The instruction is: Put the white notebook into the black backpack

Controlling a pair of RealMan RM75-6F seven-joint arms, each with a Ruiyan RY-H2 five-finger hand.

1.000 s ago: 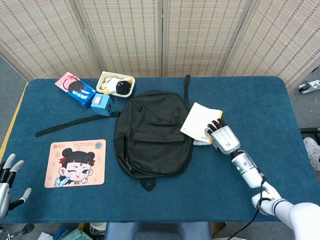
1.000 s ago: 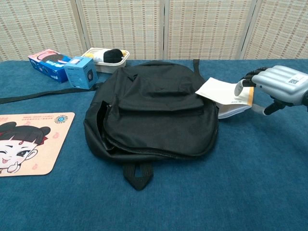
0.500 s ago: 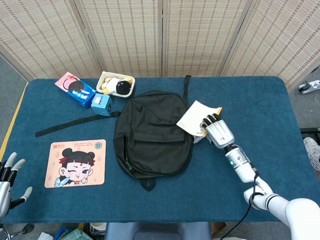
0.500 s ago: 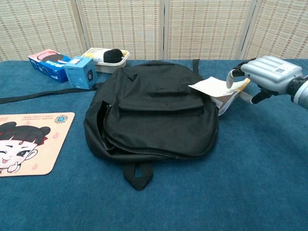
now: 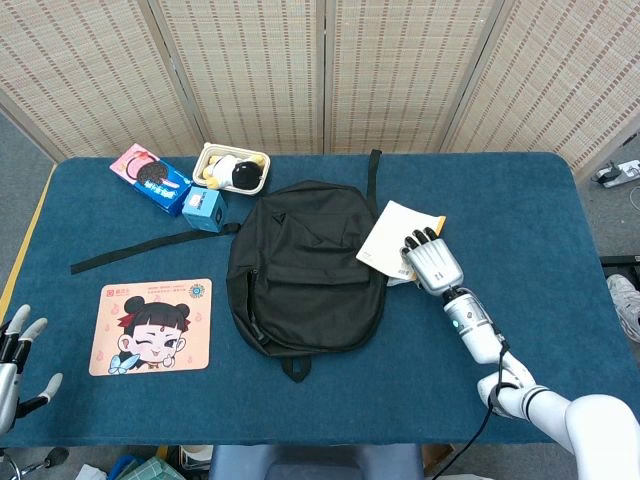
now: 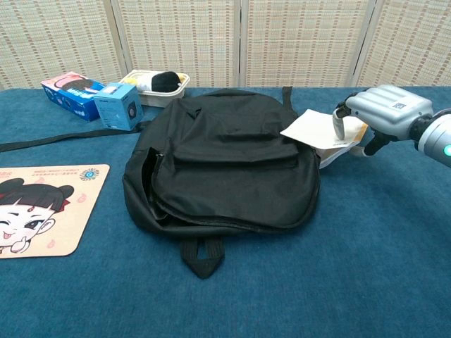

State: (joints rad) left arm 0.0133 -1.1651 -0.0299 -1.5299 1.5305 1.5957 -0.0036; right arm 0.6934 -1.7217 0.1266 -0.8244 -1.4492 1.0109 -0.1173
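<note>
The black backpack (image 5: 305, 265) lies flat in the middle of the blue table, its zip side toward the left (image 6: 225, 165). The white notebook (image 5: 393, 232) sits against the backpack's right side, its near edge raised off the table (image 6: 310, 130). My right hand (image 5: 432, 262) grips the notebook's right edge, fingers curled over it (image 6: 384, 109). My left hand (image 5: 15, 360) hovers at the table's front left corner with fingers spread, holding nothing. It is outside the chest view.
A cartoon mouse pad (image 5: 150, 327) lies front left. At the back left stand a pink biscuit box (image 5: 150, 178), a small blue box (image 5: 203, 208) and a tray with a plush toy (image 5: 233, 168). A backpack strap (image 5: 140, 248) trails left. A folding screen stands behind the table.
My right hand has tightened on the notebook's edge, lifted it off the table and drawn it slightly toward the backpack. The left hand has not moved.
</note>
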